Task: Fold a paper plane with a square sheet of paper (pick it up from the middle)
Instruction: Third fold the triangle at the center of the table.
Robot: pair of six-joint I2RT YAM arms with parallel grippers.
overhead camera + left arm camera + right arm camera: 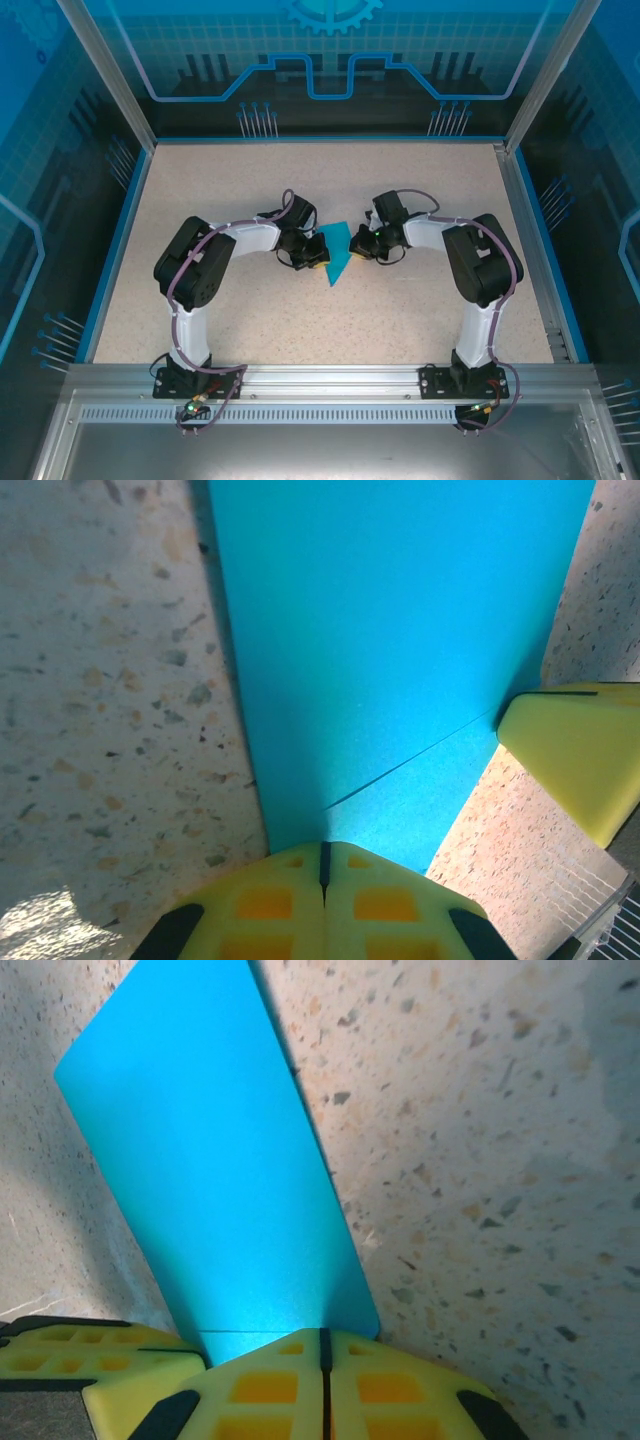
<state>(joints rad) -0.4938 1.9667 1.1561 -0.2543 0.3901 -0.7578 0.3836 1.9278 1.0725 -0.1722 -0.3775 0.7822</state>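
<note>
Paper first: thin teal-blue sheet of paper point(335, 255), partly folded into a pointed kite-like shape, sits mid-frame on the speckled beige surface point(220, 190). Its tip points to the bottom of the top view, between the two arms' jaws. Left jaws are closed tight, and their yellow fingertips point(290, 900) at the bottom of the left wrist frame meet the sheet's near corner. A diagonal crease runs from there toward the right jaws' yellow finger point(580, 755) at frame right. Right jaws are closed too, fingertips point(390, 1385) at the sheet's lower edge in the right wrist frame. Whether either pair pinches the sheet or only presses on it, cannot tell. One side seems slightly lifted and casts a shadow.

Handling guess: very light and floppy, slides easily on the smooth surface, and crumples or tears if dragged. Flat edges would be hard to get under. Best hold is probably a raised folded edge near the middle, with one side pinned while the other folds.
</note>
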